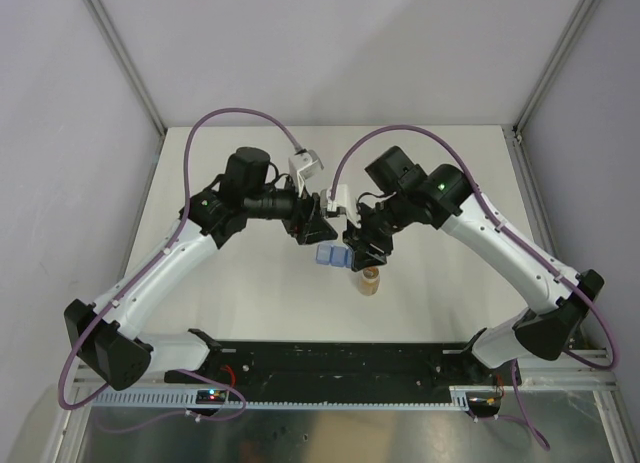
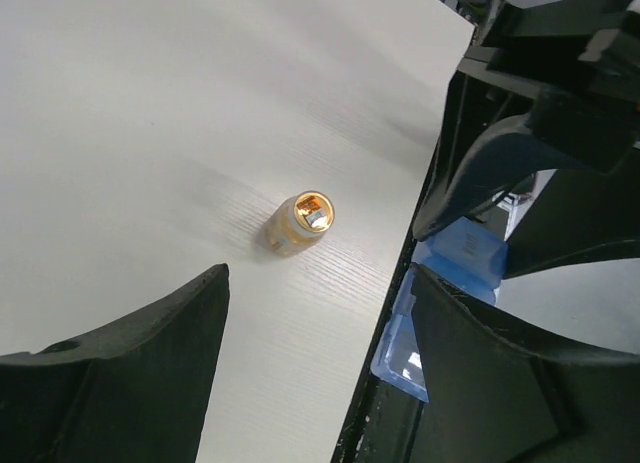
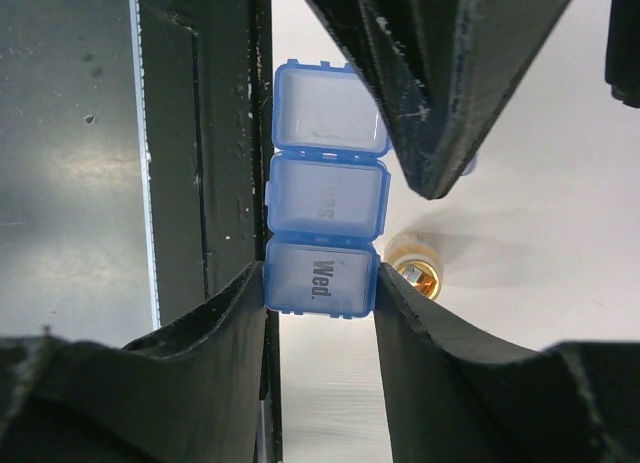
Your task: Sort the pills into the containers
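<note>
The light-blue pill box is about mid-desk, a touch toward the near edge, and I've got my right gripper clamped on its end, fingers pressed against both sides of the compartment marked "Wed.", with two more compartments in a row beyond it. Just beside the box, toward the near right corner, the amber bottle rests on the white desk. My left gripper hovers above, fingers spread wide, gripping nothing.
</note>
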Tool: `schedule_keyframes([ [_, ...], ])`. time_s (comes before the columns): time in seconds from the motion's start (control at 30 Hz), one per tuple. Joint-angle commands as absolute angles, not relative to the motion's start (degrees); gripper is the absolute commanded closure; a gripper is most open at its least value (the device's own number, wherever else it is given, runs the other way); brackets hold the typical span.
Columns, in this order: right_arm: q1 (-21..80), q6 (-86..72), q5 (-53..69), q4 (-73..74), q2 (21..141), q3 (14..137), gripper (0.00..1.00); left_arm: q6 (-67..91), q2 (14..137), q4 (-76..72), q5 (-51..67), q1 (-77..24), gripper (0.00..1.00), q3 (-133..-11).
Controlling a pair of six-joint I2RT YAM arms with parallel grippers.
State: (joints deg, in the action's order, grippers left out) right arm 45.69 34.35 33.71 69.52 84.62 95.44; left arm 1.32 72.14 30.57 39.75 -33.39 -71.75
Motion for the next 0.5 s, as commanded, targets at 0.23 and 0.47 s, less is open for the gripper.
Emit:
schedule_keyframes([
  [0.23,46.65,34.79,34.43,68.73,81.03,94.93,1.00,0.09,72.97,28.60,35.13,-31.98,0.23,-72.08],
  [0.47,46.46,33.74,30.92,66.31,79.80,92.95,1.00,-1.81,71.62,28.58,33.84,-31.34,0.22,-70.61],
])
